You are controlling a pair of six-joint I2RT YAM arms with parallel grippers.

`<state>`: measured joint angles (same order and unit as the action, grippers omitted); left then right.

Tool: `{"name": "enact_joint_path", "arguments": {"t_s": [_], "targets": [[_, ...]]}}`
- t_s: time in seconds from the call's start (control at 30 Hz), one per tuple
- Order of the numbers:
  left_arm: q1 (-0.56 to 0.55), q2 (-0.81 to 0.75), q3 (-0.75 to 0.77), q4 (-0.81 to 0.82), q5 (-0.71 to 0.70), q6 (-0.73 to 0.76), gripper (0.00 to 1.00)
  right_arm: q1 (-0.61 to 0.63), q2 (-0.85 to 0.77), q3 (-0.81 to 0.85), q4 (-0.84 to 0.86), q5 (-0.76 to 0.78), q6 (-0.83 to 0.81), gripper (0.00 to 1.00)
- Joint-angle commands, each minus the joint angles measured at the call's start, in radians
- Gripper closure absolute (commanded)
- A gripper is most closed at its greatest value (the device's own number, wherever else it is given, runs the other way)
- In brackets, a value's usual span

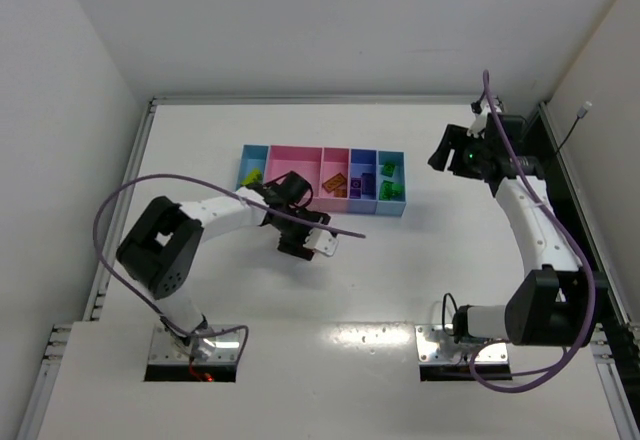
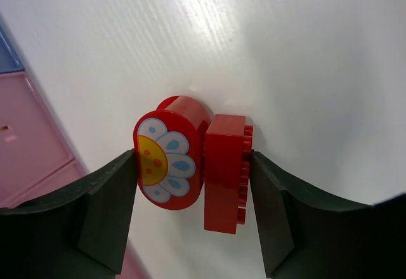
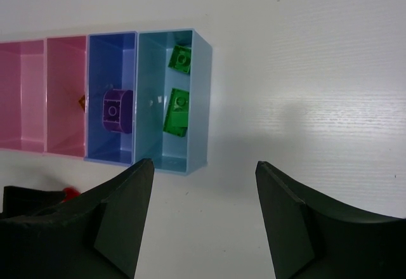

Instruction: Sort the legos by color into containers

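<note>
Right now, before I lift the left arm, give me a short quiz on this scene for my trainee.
1. True or false: the right claw grips a brick.
2. What sits inside the left claw? A) one purple brick B) two red bricks C) nothing
3. Fill in: the round purple piece lies in the ___.
Key: 1 false; 2 B; 3 blue-violet bin.

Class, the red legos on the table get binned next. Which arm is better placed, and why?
Left. The left gripper brackets both red legos on the table, beside the pink bins. The right gripper hangs open and empty, over by the end bin.
</note>
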<state>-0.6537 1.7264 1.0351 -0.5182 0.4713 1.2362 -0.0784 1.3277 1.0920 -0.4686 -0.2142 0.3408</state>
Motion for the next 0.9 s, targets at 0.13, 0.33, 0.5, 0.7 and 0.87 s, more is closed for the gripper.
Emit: {"name": "enact_joint_path", "arguments": {"t_s": [0.13,0.33,0.5,0.7,0.87], "targets": [[-0.004,-0.293,-0.027,0.076,0.122,-0.234,0.43,-0.006,-0.007,-0.012,0.041,-0.027,0.02,0.32],[0.086,-0.352,0.112,0.3,-0.002,-0.654,0.43,0.003,-0.007,-0.012,0.05,-0.027,0.02,0.3],[0.169,-0.208,0.285,0.336,-0.155,-0.791,0.43,0.012,0.037,0.02,0.05,-0.027,0.029,0.3],[0.239,0.008,0.46,0.268,-0.168,-0.919,0.43,0.012,0.057,0.059,0.05,-0.036,0.029,0.29],[0.239,0.061,0.447,0.259,-0.178,-0.919,0.42,0.012,0.057,0.068,0.05,-0.045,0.029,0.29]]}}
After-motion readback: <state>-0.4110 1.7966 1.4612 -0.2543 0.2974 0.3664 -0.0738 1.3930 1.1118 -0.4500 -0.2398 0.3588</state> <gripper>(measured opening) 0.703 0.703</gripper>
